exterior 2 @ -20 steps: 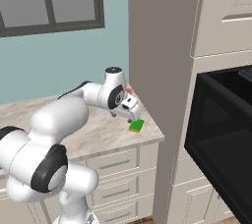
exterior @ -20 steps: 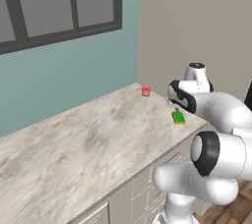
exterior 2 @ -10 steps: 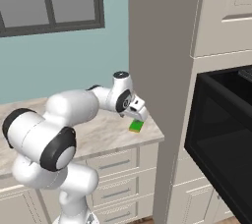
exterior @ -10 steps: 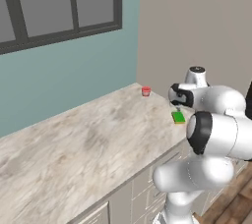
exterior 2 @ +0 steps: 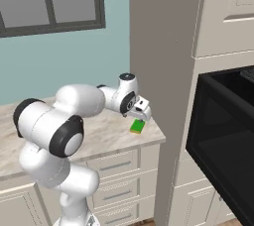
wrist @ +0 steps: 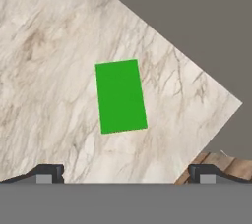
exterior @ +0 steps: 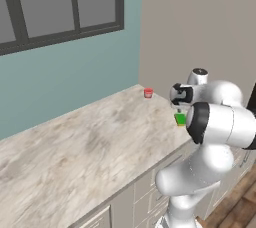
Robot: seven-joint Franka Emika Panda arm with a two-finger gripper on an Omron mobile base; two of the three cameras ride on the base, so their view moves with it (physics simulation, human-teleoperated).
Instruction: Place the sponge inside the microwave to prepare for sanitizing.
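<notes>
Claw (wrist: pixel 123 173) spread wide, holding nothing, poised above the sponge (wrist: pixel 120 96). Hand view looks straight down: both dark fingertips (wrist: pixel 47 173) at the bottom edge, far apart, sponge between them and clear of both. Sponge lies flat, green face up, on the marble worktop (wrist: pixel 44 61), near the worktop's corner by the tall grey-brown wall panel (exterior 2: pixel 163 61).

Right base view: sponge (exterior 2: pixel 137 127) sits close to the front edge at the worktop's right end, claw (exterior 2: pixel 141 116) just above it, no contact seen. Microwave (exterior 2: pixel 223 150) is the black built-in unit in the cabinetry right of the panel, well apart from the sponge; cavity looks dark, cannot tell more about the door.

Left base view: sponge (exterior: pixel 180 119) partly hidden behind the arm; small red cup (exterior: pixel 148 92) stands further back on the worktop (exterior: pixel 85 147), near the wall corner, apart from the sponge. Window (exterior: pixel 60 2) above the teal wall.
</notes>
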